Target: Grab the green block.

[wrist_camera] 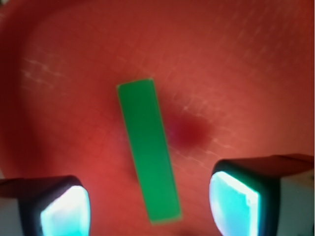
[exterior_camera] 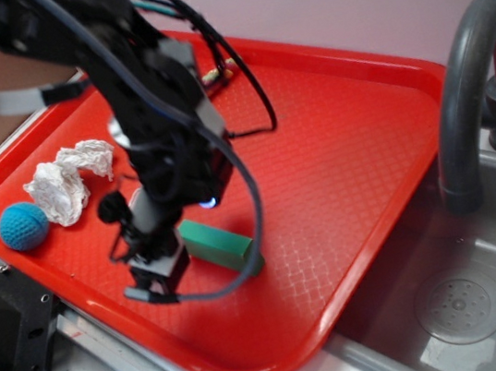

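Observation:
The green block (exterior_camera: 222, 243) is a plain green bar lying flat on the red tray (exterior_camera: 344, 143), near the tray's front. In the wrist view the green block (wrist_camera: 147, 147) runs lengthwise up the middle, its near end between my two fingers. My gripper (exterior_camera: 161, 278) hangs just above the tray at the block's left end, pointing down. My gripper (wrist_camera: 150, 206) is open, with one pad (wrist_camera: 66, 211) left of the block and the other right of it, neither touching it.
A blue crocheted ball (exterior_camera: 22, 226) and a crumpled white cloth (exterior_camera: 68, 180) lie at the tray's left end. A grey sink (exterior_camera: 453, 304) with a dark curved faucet (exterior_camera: 467, 87) sits to the right. Cables trail from the arm.

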`<action>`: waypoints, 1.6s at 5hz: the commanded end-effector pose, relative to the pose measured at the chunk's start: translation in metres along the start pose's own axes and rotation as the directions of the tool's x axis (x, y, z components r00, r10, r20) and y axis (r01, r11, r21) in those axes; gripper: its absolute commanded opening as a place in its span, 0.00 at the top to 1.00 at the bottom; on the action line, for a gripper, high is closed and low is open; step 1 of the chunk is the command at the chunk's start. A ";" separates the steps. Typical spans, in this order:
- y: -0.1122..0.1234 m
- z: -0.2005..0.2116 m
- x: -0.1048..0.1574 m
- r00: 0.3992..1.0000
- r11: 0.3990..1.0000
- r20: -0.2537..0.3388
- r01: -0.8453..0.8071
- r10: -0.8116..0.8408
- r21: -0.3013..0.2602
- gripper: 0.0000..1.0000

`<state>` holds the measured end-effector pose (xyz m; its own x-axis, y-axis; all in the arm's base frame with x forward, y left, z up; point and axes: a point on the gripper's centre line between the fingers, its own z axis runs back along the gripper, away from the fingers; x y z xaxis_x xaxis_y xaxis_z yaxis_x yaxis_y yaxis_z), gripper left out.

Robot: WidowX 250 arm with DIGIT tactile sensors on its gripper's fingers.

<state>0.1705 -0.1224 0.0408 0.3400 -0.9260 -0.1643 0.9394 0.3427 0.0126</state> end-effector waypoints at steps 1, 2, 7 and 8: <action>-0.004 -0.016 0.006 0.999 1.000 -0.040 -0.014 0.014 0.008 0.00; -0.003 -0.015 0.006 0.998 0.997 0.008 0.068 -0.068 -0.021 1.00; 0.041 0.098 -0.040 0.757 0.764 0.131 -0.608 0.640 -0.218 1.00; 0.036 0.130 -0.073 0.566 0.579 0.146 -0.746 0.811 -0.328 1.00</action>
<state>0.1894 -0.0626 0.1680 0.9584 -0.2855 -0.0024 0.2796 0.9403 -0.1939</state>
